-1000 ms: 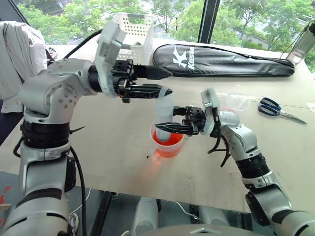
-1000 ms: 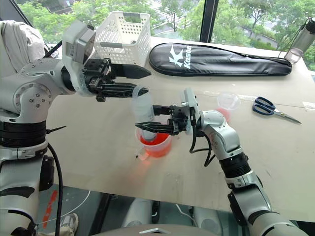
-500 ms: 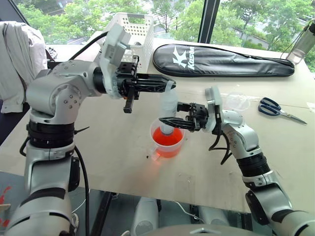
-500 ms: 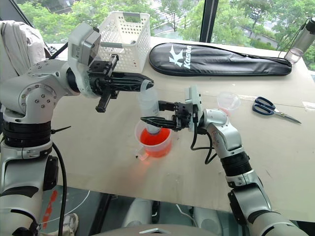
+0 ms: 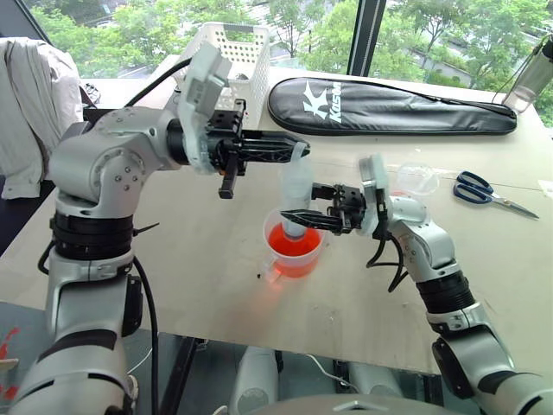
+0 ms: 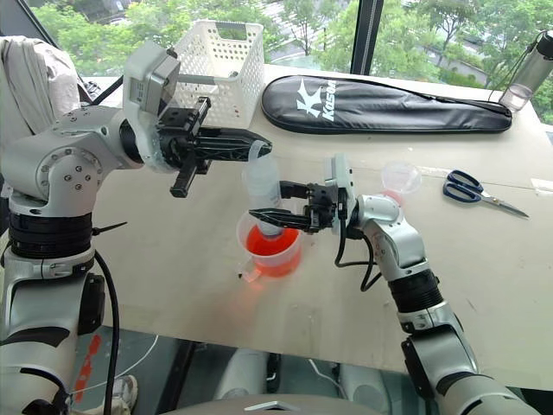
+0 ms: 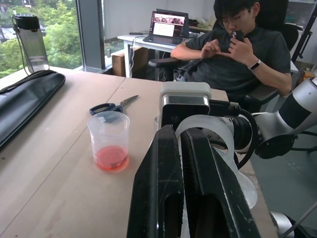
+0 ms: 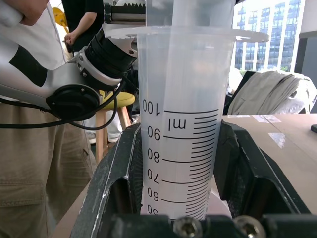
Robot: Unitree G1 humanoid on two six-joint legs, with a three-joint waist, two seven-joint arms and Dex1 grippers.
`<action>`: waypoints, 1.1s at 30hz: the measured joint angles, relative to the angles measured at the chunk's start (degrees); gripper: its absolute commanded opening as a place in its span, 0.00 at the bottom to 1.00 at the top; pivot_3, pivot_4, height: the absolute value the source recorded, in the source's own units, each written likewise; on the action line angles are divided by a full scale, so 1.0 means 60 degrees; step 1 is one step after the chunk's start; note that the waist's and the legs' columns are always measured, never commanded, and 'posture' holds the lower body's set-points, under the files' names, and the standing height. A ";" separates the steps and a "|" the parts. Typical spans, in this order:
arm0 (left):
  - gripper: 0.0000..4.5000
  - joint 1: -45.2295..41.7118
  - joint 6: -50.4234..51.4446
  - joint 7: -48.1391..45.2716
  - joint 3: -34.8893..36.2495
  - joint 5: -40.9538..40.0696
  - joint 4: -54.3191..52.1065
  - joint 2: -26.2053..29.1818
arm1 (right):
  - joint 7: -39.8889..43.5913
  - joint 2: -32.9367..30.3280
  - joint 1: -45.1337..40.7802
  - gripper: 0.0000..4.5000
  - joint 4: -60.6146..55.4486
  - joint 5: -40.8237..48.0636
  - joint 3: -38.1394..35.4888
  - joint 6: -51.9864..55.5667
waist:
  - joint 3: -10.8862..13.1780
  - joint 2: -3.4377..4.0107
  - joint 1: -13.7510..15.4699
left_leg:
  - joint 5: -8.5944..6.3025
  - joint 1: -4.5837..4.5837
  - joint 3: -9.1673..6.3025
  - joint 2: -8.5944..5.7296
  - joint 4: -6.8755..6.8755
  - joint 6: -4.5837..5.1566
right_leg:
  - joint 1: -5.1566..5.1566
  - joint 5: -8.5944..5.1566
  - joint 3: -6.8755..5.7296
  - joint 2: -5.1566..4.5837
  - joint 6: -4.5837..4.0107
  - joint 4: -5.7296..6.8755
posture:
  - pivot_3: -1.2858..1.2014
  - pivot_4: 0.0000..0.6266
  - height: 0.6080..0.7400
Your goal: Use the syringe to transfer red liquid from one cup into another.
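Between the two grippers, the syringe (image 6: 262, 186) stands tip-down in the handled cup (image 6: 270, 245): right gripper (image 6: 263, 213) clamps its barrel, left gripper (image 6: 252, 145) pinches the plunger top, poised to draw up red liquid (image 6: 275, 243).

The syringe (image 8: 185, 124) runs off the right wrist view at both ends, so its tip and plunger seal are cut off there. In the head views its lower end sits behind the right gripper (image 5: 298, 218) and inside the measuring cup (image 5: 294, 246), so whether the tip reaches the red liquid (image 5: 295, 242) cannot be told. The left gripper (image 5: 289, 147) covers the plunger's top. In the left wrist view, that gripper's fingers (image 7: 163, 198) hide whatever lies between them.
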 measured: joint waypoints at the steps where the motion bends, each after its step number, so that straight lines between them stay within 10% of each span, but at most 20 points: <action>1: 0.00 0.0000 0.0031 0.0002 0.0000 0.0000 0.0003 -0.0009 | 0.0000 -0.0013 0.0035 0.34 0.0000 -0.0013 0.0018 0.0004 | 0.0000 0.0000 -0.0002 | 0.0000 0.0000 0.0000 0.0000 0.0000 0.0000 | 0.0000 0.0000 0.0000 0.0000 0.0000 0.0000 | 0.52 0.24 0.88; 22: 0.00 0.0031 -0.0024 0.0138 0.0276 0.0003 0.0008 -0.0018 | -0.0240 0.0099 -0.0006 0.34 -0.0178 0.0085 -0.0057 0.0546 | 0.0000 0.0000 -0.0001 | 0.0000 -0.0001 0.0000 0.0000 0.0000 0.0000 | 0.0000 0.0000 0.0000 0.0000 0.0000 0.0000 | 0.52 0.24 0.88; 31: 0.96 0.0186 0.1256 0.0679 0.1380 -0.1313 -0.0211 0.0228 | -0.0703 0.0100 0.0022 0.34 -0.1536 0.0989 -0.0217 0.1664 | 0.0000 0.0001 -0.0011 | 0.0000 0.0000 -0.0006 0.0003 0.0000 0.0000 | 0.0002 0.0000 -0.0004 0.0000 0.0000 0.0001 | 0.52 0.24 0.88; 33: 1.00 0.0288 0.1180 0.1175 0.1632 -0.1336 -0.0310 0.0001 | -0.0880 0.0083 0.0068 0.34 -0.1737 0.1161 -0.0371 0.1795 | 0.0001 0.0001 0.0038 | 0.0000 0.0000 -0.0008 0.0002 0.0003 0.0000 | 0.0006 0.0000 -0.0007 -0.0001 0.0000 0.0001 | 0.52 0.24 0.88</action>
